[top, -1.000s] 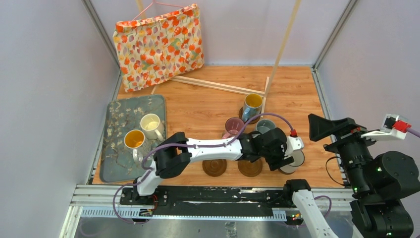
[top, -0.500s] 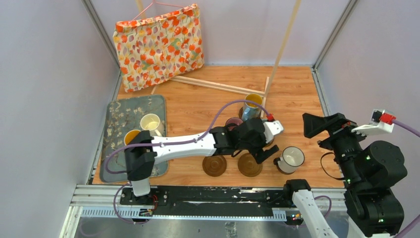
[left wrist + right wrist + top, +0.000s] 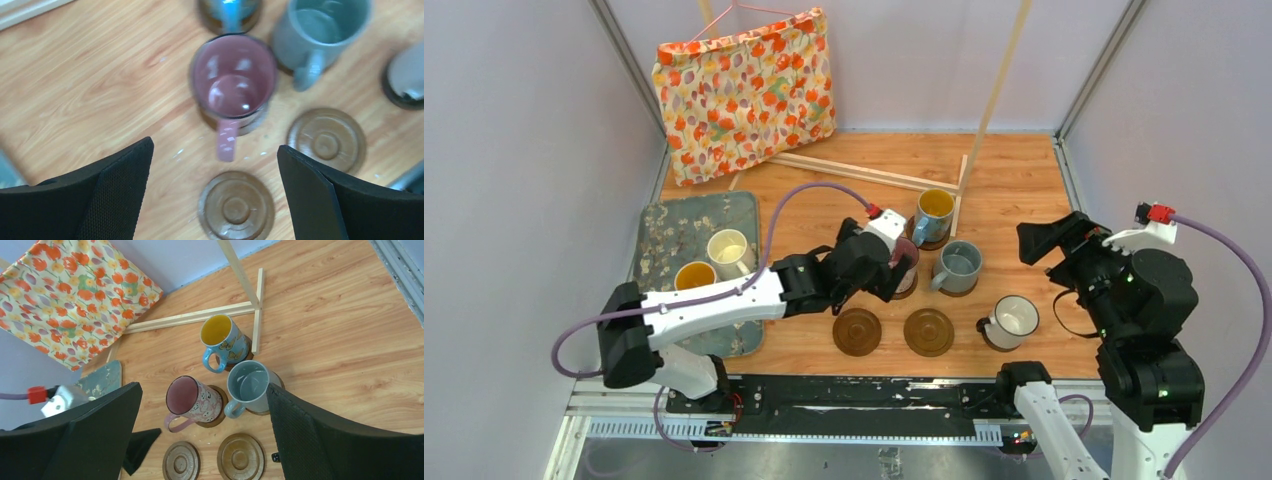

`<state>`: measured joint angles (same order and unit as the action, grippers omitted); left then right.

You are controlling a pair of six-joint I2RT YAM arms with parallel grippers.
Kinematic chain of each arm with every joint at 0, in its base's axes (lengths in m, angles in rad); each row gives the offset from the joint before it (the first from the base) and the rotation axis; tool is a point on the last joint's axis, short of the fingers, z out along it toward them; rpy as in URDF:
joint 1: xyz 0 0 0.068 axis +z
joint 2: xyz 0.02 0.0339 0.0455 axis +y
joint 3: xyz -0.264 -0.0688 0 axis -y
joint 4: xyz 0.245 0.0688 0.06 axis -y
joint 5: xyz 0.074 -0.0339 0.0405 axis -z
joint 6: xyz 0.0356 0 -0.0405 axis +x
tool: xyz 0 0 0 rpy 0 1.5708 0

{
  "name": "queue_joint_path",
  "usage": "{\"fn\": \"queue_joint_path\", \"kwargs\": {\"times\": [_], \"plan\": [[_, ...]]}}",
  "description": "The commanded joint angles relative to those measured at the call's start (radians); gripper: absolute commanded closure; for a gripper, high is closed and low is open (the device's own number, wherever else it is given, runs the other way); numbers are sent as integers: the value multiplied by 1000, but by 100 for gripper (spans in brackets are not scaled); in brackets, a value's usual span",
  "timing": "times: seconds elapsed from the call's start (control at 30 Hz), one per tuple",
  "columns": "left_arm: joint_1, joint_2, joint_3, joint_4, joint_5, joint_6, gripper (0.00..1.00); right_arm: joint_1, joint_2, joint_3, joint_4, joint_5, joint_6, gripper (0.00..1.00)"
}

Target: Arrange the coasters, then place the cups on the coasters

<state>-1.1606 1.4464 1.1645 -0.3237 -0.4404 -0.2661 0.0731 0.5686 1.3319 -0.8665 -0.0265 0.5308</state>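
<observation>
Wooden table (image 3: 824,200), pale walls around. Four cups sit on coasters; the bare left coaster (image 3: 857,331) and bare right coaster (image 3: 929,331) lie empty. The cream cup (image 3: 727,249) and orange-lined cup (image 3: 695,279) stand on the floral mat (image 3: 664,225), so I judge fetching one comes next. My left gripper (image 3: 215,146) hangs over the pink cup (image 3: 234,82), jaws wide, holding nothing.

The top camera looks down over the whole table (image 3: 1014,180) from behind the arm bases (image 3: 692,388). The left wrist faces down at a slant, close over the pink mug (image 3: 234,80); the right wrist sees it obliquely, farther off.
</observation>
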Motion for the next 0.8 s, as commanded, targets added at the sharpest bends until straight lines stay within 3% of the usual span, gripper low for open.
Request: {"fn": "queue_joint_path", "kwargs": {"times": [0.0, 0.2, 0.5, 0.77], "plan": [[33, -96, -61, -167, -299, -176, 0, 14, 10, -36, 53, -12, -25, 0], [127, -163, -145, -404, -467, -462, 0, 14, 32, -73, 68, -29, -31, 0], [262, -301, -304, -459, -523, -628, 0, 15, 24, -106, 82, -40, -30, 0], [437, -277, -353, -459, -498, -763, 0, 15, 12, -120, 95, -59, -31, 0]]}}
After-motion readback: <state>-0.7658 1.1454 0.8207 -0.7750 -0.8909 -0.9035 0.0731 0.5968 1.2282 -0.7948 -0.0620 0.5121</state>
